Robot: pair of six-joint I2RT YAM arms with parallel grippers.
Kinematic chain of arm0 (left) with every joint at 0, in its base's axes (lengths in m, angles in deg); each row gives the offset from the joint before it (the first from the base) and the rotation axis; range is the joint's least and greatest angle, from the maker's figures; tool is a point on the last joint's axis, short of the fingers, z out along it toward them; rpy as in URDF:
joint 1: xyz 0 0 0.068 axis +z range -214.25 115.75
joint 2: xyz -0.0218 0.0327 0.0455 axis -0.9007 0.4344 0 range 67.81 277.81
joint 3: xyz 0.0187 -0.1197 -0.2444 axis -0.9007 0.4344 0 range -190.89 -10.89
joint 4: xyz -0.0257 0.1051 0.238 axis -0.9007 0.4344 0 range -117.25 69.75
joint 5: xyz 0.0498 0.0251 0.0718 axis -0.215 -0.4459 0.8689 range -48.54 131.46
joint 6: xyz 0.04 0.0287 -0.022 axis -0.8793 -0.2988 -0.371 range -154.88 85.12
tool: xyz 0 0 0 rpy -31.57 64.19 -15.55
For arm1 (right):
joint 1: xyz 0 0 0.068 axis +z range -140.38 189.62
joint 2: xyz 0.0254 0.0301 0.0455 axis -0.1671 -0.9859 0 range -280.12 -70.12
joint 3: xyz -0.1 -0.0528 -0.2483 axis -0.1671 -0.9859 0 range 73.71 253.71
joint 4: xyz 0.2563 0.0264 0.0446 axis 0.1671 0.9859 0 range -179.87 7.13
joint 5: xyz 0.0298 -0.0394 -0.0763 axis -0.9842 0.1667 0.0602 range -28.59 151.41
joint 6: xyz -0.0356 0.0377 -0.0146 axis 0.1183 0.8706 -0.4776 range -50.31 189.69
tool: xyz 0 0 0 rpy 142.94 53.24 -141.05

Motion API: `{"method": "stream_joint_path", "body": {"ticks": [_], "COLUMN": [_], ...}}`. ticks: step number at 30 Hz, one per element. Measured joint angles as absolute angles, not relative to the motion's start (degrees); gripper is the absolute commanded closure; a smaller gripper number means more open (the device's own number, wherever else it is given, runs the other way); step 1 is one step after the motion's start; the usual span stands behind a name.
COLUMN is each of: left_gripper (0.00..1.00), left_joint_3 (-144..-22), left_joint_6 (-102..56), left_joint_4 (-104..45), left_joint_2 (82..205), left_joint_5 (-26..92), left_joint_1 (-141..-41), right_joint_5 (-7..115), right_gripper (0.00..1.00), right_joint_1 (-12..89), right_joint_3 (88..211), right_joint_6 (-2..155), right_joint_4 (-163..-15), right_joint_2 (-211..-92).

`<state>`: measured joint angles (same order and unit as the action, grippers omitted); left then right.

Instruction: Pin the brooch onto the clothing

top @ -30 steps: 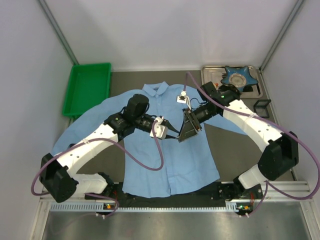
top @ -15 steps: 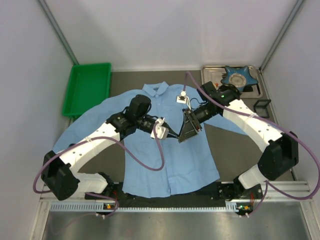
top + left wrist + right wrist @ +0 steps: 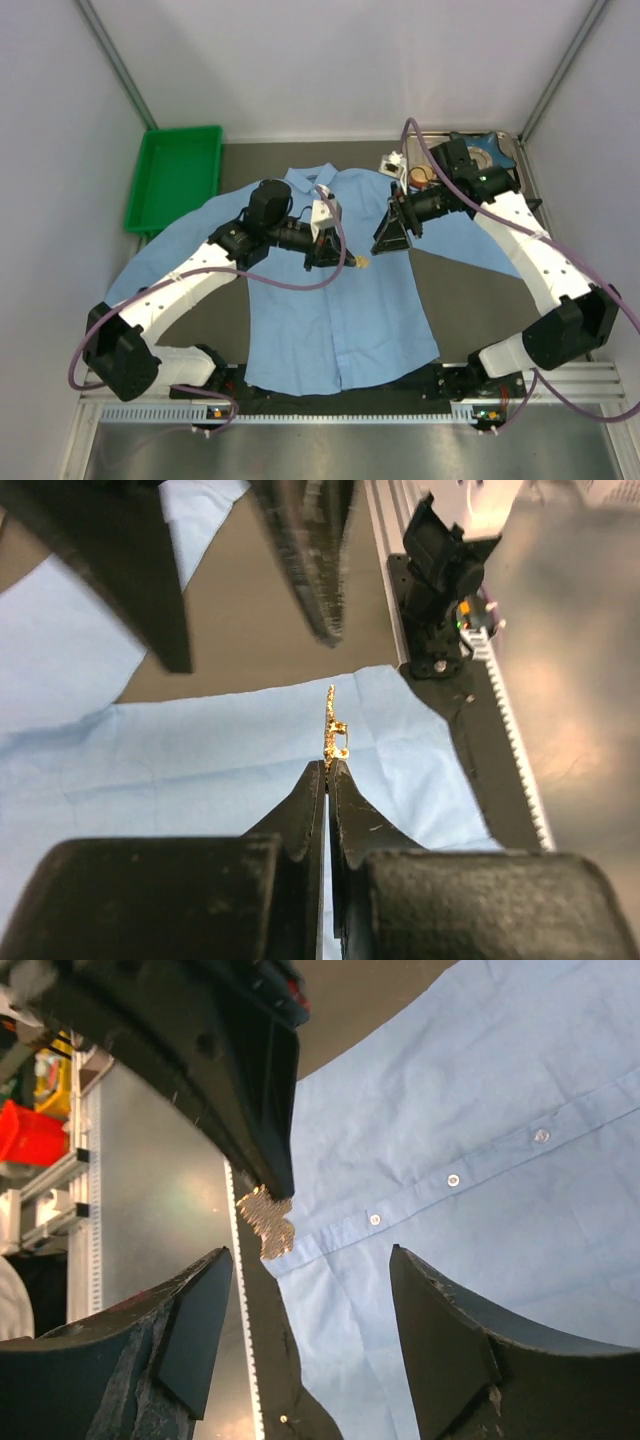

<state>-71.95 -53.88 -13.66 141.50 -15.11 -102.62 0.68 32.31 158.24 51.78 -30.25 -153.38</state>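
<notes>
Top view: the shirt (image 3: 340, 320) lies flat, front up, collar toward the far edge of the desk (image 3: 470, 300). Both arms reach over its chest. The brooch (image 3: 363, 264) shows as a gold speck beside the button strip, at the tip of the left end effector (image 3: 345, 258).

Left wrist view: those fingers are pressed together, pinching the brooch edge-on by its lower end above the blue cloth. It does not touch the cloth.

Right wrist view: the ornament's flat, lobed face shows. The right end effector (image 3: 305, 1260) has its fingers well apart, holding nothing.

Containers (top view only): a green tray (image 3: 175, 175) sits at the far left corner. A metal tray (image 3: 512, 178) at the far right corner holds a blue dish (image 3: 490, 150) and an orange cup (image 3: 422, 178), both partly hidden by the right arm.
</notes>
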Motion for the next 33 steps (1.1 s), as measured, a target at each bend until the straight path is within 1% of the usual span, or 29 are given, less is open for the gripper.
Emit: {"method": "stream_joint_path", "body": {"ticks": [7,10,11,15,20,22,24,28,33], "left_gripper": [1.0,1.0,1.0,1.0,1.0,1.0,1.0,1.0,1.0], "left_joint_3": [-69.8,-68.7,-68.4,-66.2,-64.8,-64.8,-64.8,-64.8,-64.6], "left_joint_6": [-24.2,-15.1,-13.0,-4.6,0.6,1.7,2.6,3.3,4.0], "left_joint_4": [-28.5,-32.9,-34.0,-39.3,-42.7,-44.0,-44.5,-45.3,-46.2], "left_joint_2": [141.8,142.7,143.0,143.4,143.4,143.4,143.5,143.5,143.6], "left_joint_5": [-14.6,-14.2,-14.1,-13.1,-12.8,-12.8,-12.8,-12.9,-12.9], "left_joint_1": [-99.9,-99.8,-99.8,-99.4,-98.6,-98.3,-98.2,-98.2,-98.2], "right_joint_5": [3.2,3.4,3.5,4.3,6.4,7.4,8.0,9.7,11.5], "right_gripper": [0.4,0.45,0.48,0.49,0.5,0.53,0.59,0.63,0.71], "right_joint_1": [32.4,32.4,32.4,32.6,34.9,36.3,37.1,37.9,38.0], "right_joint_3": [158.0,157.3,156.9,155.0,154.7,154.7,154.7,154.7,154.7], "right_joint_6": [52.1,53.5,54.1,57.8,60.4,61.0,61.1,61.4,61.5], "right_joint_4": [-30.9,-32.5,-33.3,-37.8,-41.3,-42.0,-42.6,-43.5,-44.0], "right_joint_2": [-148.1,-146.6,-146.4,-146.1,-146.1,-146.1,-146.1,-146.1,-146.3]}}
